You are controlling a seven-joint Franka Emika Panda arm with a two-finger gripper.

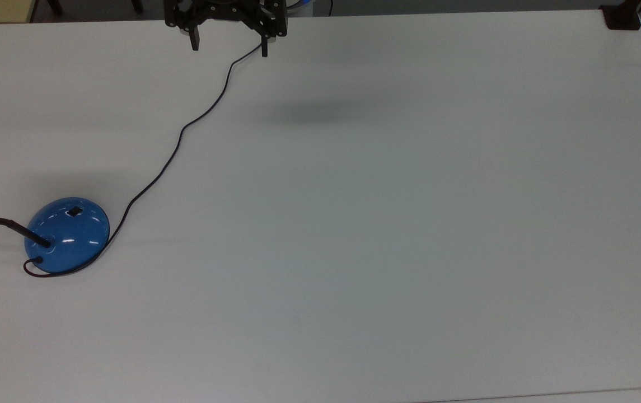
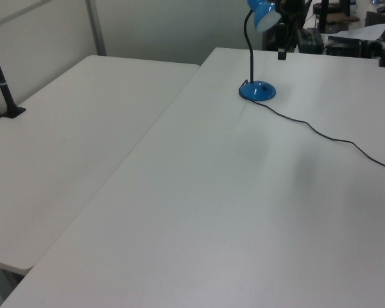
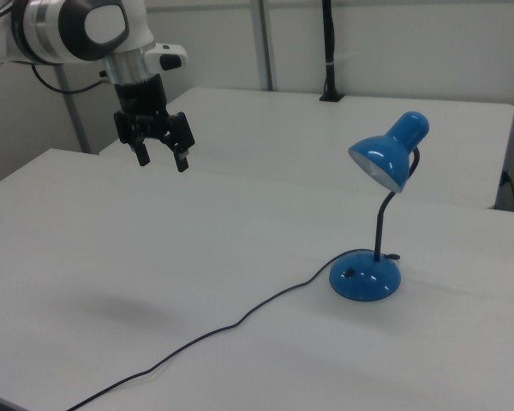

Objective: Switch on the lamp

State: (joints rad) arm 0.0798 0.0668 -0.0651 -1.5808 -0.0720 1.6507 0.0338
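**Hovering open above the table, well apart from the lamp's switch**

Standing on the white table [image 3: 240, 248], the desk lamp [image 3: 366, 276] is taken as the landmark here. Its glossy blue dome base [image 1: 68, 234] is seen near the top view's left edge, and the small black rocker switch [image 1: 75, 211] is set into the upper slope of the dome, on the side turned away from the neck [image 3: 379, 224]. The switch is thereby left uncovered from above, which is judged to suit a downward press. The blue shade [image 3: 390, 151] is held out over the table by the bent neck, and no glow can be made out in it, so the lamp is judged to be off. The black cord [image 1: 186, 126] is trailed from the base across the table toward the arm's side.

The gripper [image 3: 162, 154] is held high above the table, well apart from the lamp, with its fingers spread wide and nothing between them. No approach is yet made; a fingertip would have to be brought down onto the switch, probably with the fingers closed up first.
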